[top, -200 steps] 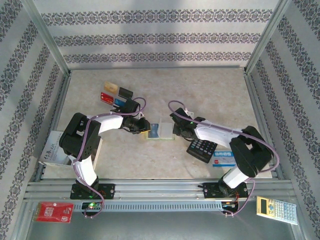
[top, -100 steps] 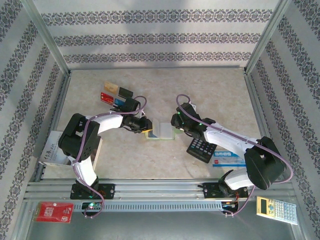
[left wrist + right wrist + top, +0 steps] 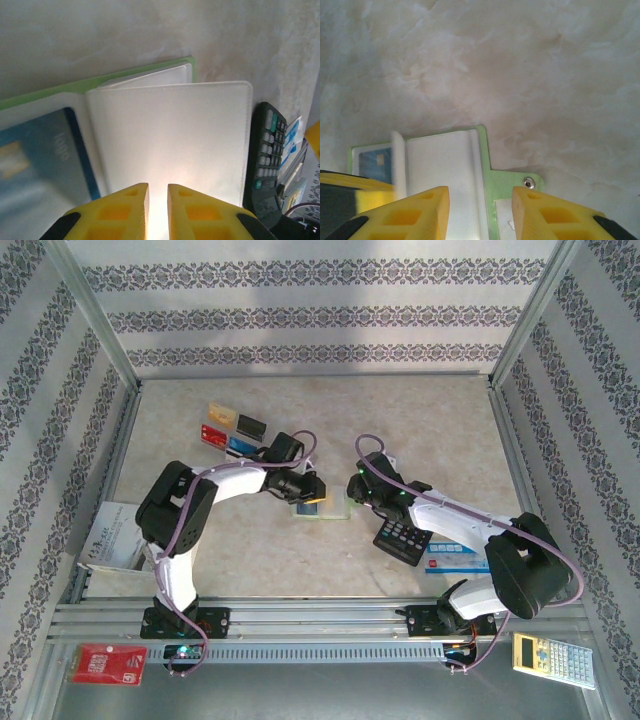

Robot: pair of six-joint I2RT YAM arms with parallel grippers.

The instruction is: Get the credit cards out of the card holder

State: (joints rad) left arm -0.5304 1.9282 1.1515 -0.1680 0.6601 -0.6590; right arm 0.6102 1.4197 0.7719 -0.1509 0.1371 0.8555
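Lying open at the middle of the counter [image 3: 400, 420], the lime-green card holder [image 3: 322, 508] [image 3: 170, 135] [image 3: 445, 165] sits between the two end effectors, just left of the black calculator [image 3: 402, 536] [image 3: 267, 155]. The left end effector [image 3: 314, 500] [image 3: 158, 192] has its yellow fingers almost together, tips at a cream leaf that stands upright; whether they pinch it I cannot tell. A blue card [image 3: 45, 155] [image 3: 374, 162] lies in the pocket beside that leaf. The right end effector [image 3: 352, 502] [image 3: 480, 195] hangs spread open over the holder's right edge and its snap stud [image 3: 529, 183]. A tan card [image 3: 221, 415], a black card [image 3: 251, 425], a red card [image 3: 212, 433] and a blue-and-white card [image 3: 240, 445] lie together at the far left of the counter.
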